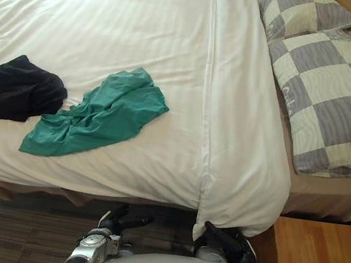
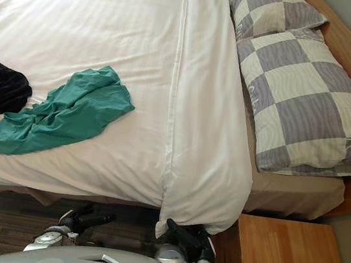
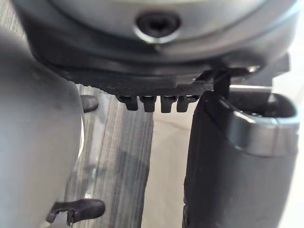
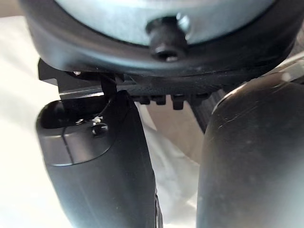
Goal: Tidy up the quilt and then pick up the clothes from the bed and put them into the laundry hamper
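Hanging low at 6 o'clock below the edge of the bed (image 1: 330, 196), right hand (image 1: 225, 242), with fingers seemingly straight and nothing held, just beside the drooping corner (image 1: 237, 205) of the white quilt (image 1: 110, 37). At its 9 o'clock, left hand (image 1: 120, 220), likewise relaxed and empty. Probably the quilt step in hand: pinch that corner close to the seam, lift before pulling, then lay it square along the bed's side, smoothing the folded-back band toward 12 o'clock without dragging the clothes. Farther out at 10 o'clock, on the quilt, green garment (image 1: 99, 114), just beside black garment (image 1: 14, 89) toward 9. Checked pillows (image 1: 329, 107) at 1 o'clock, close together.
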Tool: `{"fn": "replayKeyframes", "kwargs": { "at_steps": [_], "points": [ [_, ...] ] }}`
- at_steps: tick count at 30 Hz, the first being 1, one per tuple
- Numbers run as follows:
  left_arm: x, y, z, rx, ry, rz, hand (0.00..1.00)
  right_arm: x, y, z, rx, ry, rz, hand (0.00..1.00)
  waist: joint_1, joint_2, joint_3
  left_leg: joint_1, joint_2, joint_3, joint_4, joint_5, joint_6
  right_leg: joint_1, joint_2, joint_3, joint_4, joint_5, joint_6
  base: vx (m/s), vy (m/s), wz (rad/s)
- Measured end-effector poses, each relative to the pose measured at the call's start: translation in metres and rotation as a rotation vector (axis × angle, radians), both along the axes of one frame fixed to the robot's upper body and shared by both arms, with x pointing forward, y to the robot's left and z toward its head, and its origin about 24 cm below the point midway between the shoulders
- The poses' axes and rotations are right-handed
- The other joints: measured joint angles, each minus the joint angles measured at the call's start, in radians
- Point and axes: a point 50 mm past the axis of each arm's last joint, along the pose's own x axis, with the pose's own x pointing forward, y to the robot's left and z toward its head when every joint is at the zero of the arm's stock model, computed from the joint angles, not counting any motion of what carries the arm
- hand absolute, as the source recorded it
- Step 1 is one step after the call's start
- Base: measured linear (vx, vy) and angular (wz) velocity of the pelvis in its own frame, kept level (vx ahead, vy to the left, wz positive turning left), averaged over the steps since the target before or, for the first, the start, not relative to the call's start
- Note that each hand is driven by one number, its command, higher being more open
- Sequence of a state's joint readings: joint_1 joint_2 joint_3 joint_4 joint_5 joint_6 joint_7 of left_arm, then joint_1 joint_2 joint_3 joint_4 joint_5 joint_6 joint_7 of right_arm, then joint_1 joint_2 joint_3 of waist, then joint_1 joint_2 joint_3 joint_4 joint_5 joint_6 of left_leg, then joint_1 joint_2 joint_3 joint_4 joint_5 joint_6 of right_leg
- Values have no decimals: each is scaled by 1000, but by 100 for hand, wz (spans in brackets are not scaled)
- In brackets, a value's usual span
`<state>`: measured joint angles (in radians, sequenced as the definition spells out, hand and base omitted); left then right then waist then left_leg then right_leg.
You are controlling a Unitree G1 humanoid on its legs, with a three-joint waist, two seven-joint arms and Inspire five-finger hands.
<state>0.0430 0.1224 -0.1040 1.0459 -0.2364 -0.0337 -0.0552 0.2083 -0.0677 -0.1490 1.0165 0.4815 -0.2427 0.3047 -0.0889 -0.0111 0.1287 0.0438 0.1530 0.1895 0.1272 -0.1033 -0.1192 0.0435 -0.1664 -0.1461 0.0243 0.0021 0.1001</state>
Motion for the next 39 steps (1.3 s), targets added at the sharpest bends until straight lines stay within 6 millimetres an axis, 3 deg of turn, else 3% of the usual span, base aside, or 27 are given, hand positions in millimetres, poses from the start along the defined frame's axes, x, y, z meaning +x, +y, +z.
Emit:
{"fn": "replayKeyframes", "kwargs": {
  "at_steps": [1,2,4,6,7,8,9,10,11,12,13,14,15,17,19,21,24,26,28,30,33,35,36,38,39],
  "points": [
    [4,-2,1,-4,-7,-4,100,1,-1,1,16,-17,-40,100,-3,-4,7,-23,5,17,45,-23,2,-13,-14,-3,32,-16,2,-46,44,25],
    [7,-5,1,-14,-19,-8,100,5,-7,3,17,-43,-70,100,-8,0,22,-57,41,75,136,-83,10,-25,-26,-3,70,-36,12,-69,88,24],
    [10,-8,3,-22,-44,-20,100,16,-21,8,-5,-84,-73,100,-24,12,37,-100,111,72,242,-108,18,-57,-65,4,144,-66,40,-110,209,16],
    [13,-14,4,-39,-66,-41,100,23,-42,15,-62,-115,-63,100,-25,40,49,-107,146,24,268,-100,5,-81,-115,22,185,-76,75,-125,359,1],
    [12,-21,3,-53,-70,-52,100,24,-52,19,-89,-125,-61,100,-21,66,52,-100,147,-9,254,-116,-74,-88,-141,39,178,-61,107,-139,533,-29],
    [16,-17,5,-35,-93,-63,100,26,-43,15,-59,-121,-67,100,-9,42,61,-99,99,28,289,-154,-85,-92,-198,74,152,-9,116,-149,533,-44],
    [17,-17,6,-23,-101,-67,100,26,-38,14,-46,-119,-52,100,4,49,61,-101,99,50,298,-175,-74,-102,-199,64,135,46,86,-207,528,-90],
    [13,-16,4,0,-92,-35,100,24,-27,11,-56,-102,16,100,24,67,56,-102,116,106,292,-188,-47,-127,-181,21,79,178,-37,-205,469,-118],
    [6,-9,4,23,-94,11,100,27,-26,13,-100,-117,124,100,34,64,53,-65,103,168,230,-166,-4,-150,-185,-110,112,204,-108,-182,471,-118],
    [5,-4,4,34,-97,27,100,26,-25,13,-109,-112,182,100,34,53,51,-46,90,190,191,-148,4,-153,-188,-176,147,199,-108,-60,390,-80],
    [2,6,4,52,-89,46,100,23,-18,12,-117,-104,297,100,30,35,44,-32,70,197,119,-107,11,-133,-158,-262,191,156,-71,1,305,-26],
    [6,12,6,64,-94,43,100,24,-13,12,-113,-106,360,100,31,28,44,-37,56,192,63,-64,26,-117,-96,-289,204,72,-19,49,309,3],
    [10,14,7,68,-94,39,100,27,-6,12,-97,-113,408,100,34,22,45,-43,28,182,8,-21,45,-94,-33,-287,185,9,-5,62,226,19],
    [10,12,6,59,-70,42,100,32,3,13,-83,-126,473,100,34,9,43,-51,-9,160,-19,2,59,-51,7,-289,125,-30,-21,39,151,39],
    [7,7,3,31,-27,52,100,33,0,13,-98,-106,521,100,31,19,49,-43,-29,116,-29,14,73,-21,1,-254,111,-42,-40,28,84,57],
    [1,8,1,34,-5,52,100,31,4,10,-78,-70,554,100,38,8,49,-23,-31,70,-26,22,66,46,7,-239,86,-67,-69,29,-18,65],
    [10,10,6,45,-47,49,100,37,4,11,-80,-64,591,100,54,1,61,-93,-30,47,106,-1,59,67,-10,-249,91,-101,-39,-54,-36,58],
    [21,7,11,14,-106,48,100,45,-2,15,-113,-59,631,100,53,33,90,-190,8,71,312,-24,38,88,-28,-289,115,-148,-5,-134,-13,50],
    [16,4,9,-2,-93,47,100,51,-6,16,-142,-51,602,100,52,56,88,-181,9,77,289,-22,40,51,-43,-283,179,-183,-5,-167,23,8],
    [9,3,5,9,-67,31,100,57,-6,17,-137,-63,548,100,43,48,90,-133,-13,73,192,-24,41,7,-77,-257,248,-214,-10,-135,48,-25],
    [1,10,3,19,-42,68,100,67,-9,21,-126,-101,492,100,19,42,92,-111,40,80,223,-46,42,-72,-125,-170,336,-214,-8,-80,83,-65],
    [-3,15,2,41,-43,86,100,65,-16,21,-140,-105,476,100,-1,40,93,-91,125,25,255,-42,35,-104,-164,-115,357,-193,28,-113,283,-45],
    [-3,15,2,42,-48,84,100,64,-17,22,-140,-110,472,100,-2,41,93,-88,143,7,255,-42,34,-107,-170,-108,355,-186,42,-119,364,-15],
    [-1,15,3,35,-74,63,100,60,-19,21,-170,-125,501,100,-9,50,87,-85,193,-34,238,-41,13,-91,-198,-114,317,-139,118,-149,576,21],
    [1,11,4,30,-82,20,100,56,-20,20,-171,-124,488,100,-10,52,83,-83,185,-34,216,-65,-131,-59,-213,-129,260,-88,153,-147,708,34]
  ]
}}
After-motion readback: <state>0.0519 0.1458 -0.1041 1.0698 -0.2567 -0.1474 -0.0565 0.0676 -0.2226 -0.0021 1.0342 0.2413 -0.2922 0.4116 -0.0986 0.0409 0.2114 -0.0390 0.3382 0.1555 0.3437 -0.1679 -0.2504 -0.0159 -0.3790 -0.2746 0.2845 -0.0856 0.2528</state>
